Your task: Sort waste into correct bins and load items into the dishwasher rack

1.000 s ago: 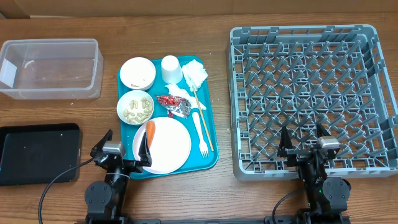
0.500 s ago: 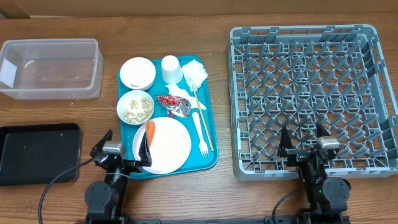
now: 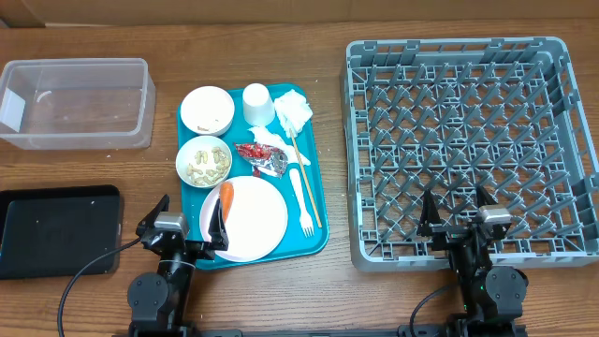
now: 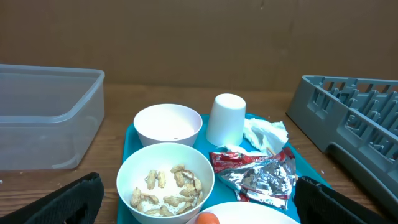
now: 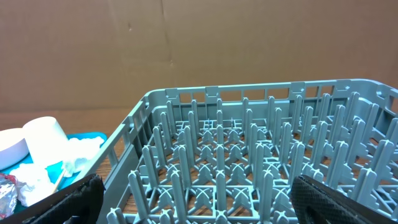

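On the teal tray (image 3: 318,239) lie a white plate (image 3: 251,220) with an orange carrot (image 3: 226,201), a bowl of peanuts (image 3: 204,161), an empty-looking bowl (image 3: 207,109), a cup (image 3: 256,103), crumpled napkins (image 3: 292,112), a red-and-silver wrapper (image 3: 261,156), a white fork (image 3: 301,201) and chopsticks (image 3: 305,178). The grey dishwasher rack (image 3: 468,140) stands at the right. A clear tub (image 3: 75,103) and a black tray (image 3: 58,229) are at the left. My left gripper (image 3: 183,227) stands open at the tray's near left corner. My right gripper (image 3: 453,217) stands open over the rack's near edge, holding nothing.
A cardboard wall closes the far side in both wrist views. The rack's upright pegs (image 5: 249,162) fill the space just beyond my right gripper. Black cables (image 3: 84,271) run along the table's front edge by the left arm.
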Controlling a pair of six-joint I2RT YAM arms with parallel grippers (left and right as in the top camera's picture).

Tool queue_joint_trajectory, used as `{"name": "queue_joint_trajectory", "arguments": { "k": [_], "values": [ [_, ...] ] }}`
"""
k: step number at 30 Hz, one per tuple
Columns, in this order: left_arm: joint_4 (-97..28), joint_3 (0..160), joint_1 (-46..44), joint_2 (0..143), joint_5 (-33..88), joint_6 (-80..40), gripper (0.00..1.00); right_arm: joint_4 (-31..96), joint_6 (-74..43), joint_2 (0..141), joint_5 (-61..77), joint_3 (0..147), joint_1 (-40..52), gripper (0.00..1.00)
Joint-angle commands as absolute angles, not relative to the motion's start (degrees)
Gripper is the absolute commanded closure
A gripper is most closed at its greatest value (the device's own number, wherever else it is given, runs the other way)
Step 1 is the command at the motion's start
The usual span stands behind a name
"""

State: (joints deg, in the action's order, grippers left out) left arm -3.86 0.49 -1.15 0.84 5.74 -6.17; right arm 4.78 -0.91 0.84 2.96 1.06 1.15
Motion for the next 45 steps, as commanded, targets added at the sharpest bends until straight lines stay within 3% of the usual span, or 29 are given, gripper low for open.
{"name": "queue_joint_trajectory", "arguments": {
  "k": [1, 11, 15, 24, 34, 40, 45],
  "values": [
    [-4.01, 0.27, -1.06, 0.25, 5.37, -5.78, 0.0, 4.6, -1.13, 0.16, 2.63, 0.47, 0.89, 0.0],
    [-3.38, 0.27, -1.06, 0.25, 6.55, -7.05, 0.0, 4.6, -1.13, 0.16, 2.63, 0.47, 0.89, 0.0],
    [-2.55, 0.32, -1.17, 0.25, 27.66, -26.17, 0.0, 4.6, -1.13, 0.16, 2.63, 0.47, 0.89, 0.0],
    [10.74, 3.4, -1.15, 0.25, 48.21, -31.79, 0.0, 4.62, -1.13, 0.16, 2.63, 0.47, 0.89, 0.0],
    [-19.42, 28.84, -1.15, 3.01, 37.01, -22.37, 0.0, 4.6, -1.13, 0.16, 2.63, 0.47, 0.89, 0.0],
    [-37.58, 44.45, -1.15, 15.16, 33.89, -18.59, 0.0, 4.6, -1.13, 0.16, 2.63, 0.47, 0.89, 0.0],
    [-38.48, 47.92, -1.15, 22.92, 37.69, -18.9, 0.0, 4.6, -1.1, 0.16, 2.63, 0.47, 0.89, 0.0]
  ]
}}
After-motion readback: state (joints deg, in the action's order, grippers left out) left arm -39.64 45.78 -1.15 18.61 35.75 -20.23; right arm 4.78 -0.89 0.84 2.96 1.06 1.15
